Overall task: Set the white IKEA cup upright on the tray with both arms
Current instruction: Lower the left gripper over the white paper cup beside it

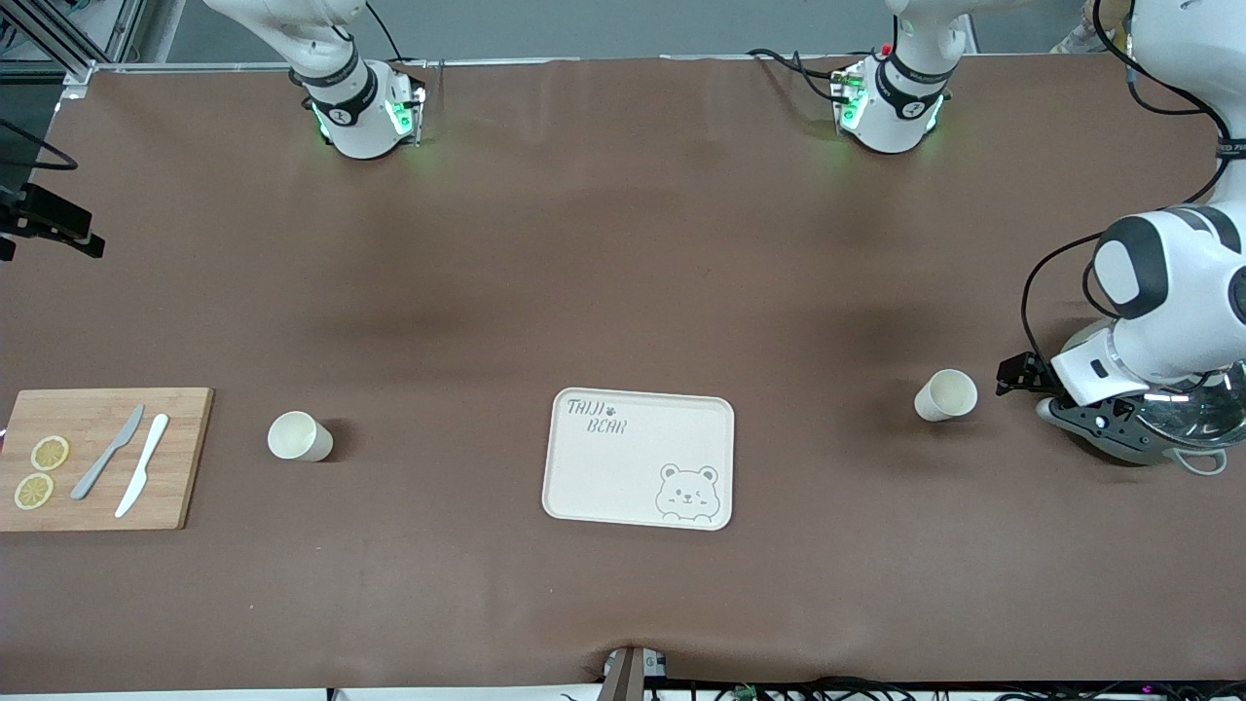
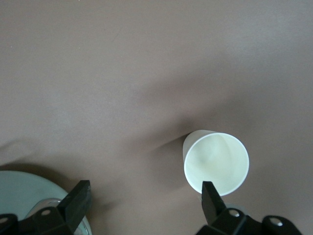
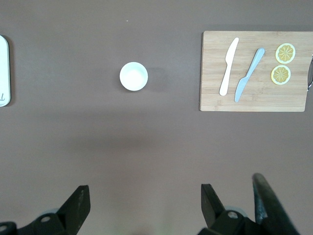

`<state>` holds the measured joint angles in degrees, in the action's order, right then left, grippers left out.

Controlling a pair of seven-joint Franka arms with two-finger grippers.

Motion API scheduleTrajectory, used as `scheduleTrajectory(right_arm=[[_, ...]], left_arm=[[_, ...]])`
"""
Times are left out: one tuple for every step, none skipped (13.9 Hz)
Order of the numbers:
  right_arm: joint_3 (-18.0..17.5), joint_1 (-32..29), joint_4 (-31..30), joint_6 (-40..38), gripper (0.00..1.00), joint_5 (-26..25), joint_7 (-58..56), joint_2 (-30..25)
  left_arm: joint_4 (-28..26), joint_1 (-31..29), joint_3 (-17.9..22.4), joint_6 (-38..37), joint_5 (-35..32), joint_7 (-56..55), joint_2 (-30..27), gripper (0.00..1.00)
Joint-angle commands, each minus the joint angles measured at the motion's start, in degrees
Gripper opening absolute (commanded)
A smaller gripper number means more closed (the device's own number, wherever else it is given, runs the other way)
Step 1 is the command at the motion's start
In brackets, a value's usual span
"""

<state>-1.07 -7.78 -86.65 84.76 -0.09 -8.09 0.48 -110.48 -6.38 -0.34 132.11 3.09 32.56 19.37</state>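
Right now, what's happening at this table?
Nothing is held yet. The left gripper, open, is well above and to one side of one white cup at the left arm's end. The right gripper, open, is high over bare table, with the other cup and cutting board below. The tray sits bare between both upright cups.

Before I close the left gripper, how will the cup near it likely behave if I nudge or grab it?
The cup near the left gripper stands upright, mouth open, on the brown table cover. It looks thin-walled and light, so a sideways nudge would probably slide or tip it. Its round, tapered body would likely roll in a curve if toppled. Gripping gently seems wise.
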Motion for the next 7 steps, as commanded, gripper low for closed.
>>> scheduleTrajectory(right_arm=[[-0.16,-0.3,1.22,-0.47,1.0,0.44,0.26,0.05],[-0.16,-0.3,1.22,-0.47,1.0,0.44,0.18,0.05],[-0.16,-0.39,1.22,-0.47,1.0,0.44,0.18,0.05],[-0.16,-0.39,1.22,-0.47,1.0,0.44,0.18,0.05],[-0.16,-0.39,1.22,-0.47,1.0,0.44,0.18,0.05],[-0.16,-0.48,1.22,-0.47,1.0,0.44,0.18,0.14],[-0.16,-0.48,1.22,-0.47,1.0,0.44,0.18,0.14]], left_arm=[[-5.0,-0.56,-0.72,6.99,1.22,1.54,-0.48,1.0],[-5.8,-0.48,-0.72,8.76,1.22,1.54,-0.21,1.0],[-6.33,-0.48,-0.72,9.47,1.22,1.54,-0.03,1.0],[-6.68,-0.39,-0.72,9.48,1.22,1.54,-0.03,1.0],[-7.12,-0.3,-0.81,9.57,1.22,1.54,-0.03,1.0],[-7.38,-0.21,-0.81,9.74,1.22,1.45,0.06,1.0],[-7.47,0.05,-0.89,10.0,1.22,1.19,0.14,1.0]])
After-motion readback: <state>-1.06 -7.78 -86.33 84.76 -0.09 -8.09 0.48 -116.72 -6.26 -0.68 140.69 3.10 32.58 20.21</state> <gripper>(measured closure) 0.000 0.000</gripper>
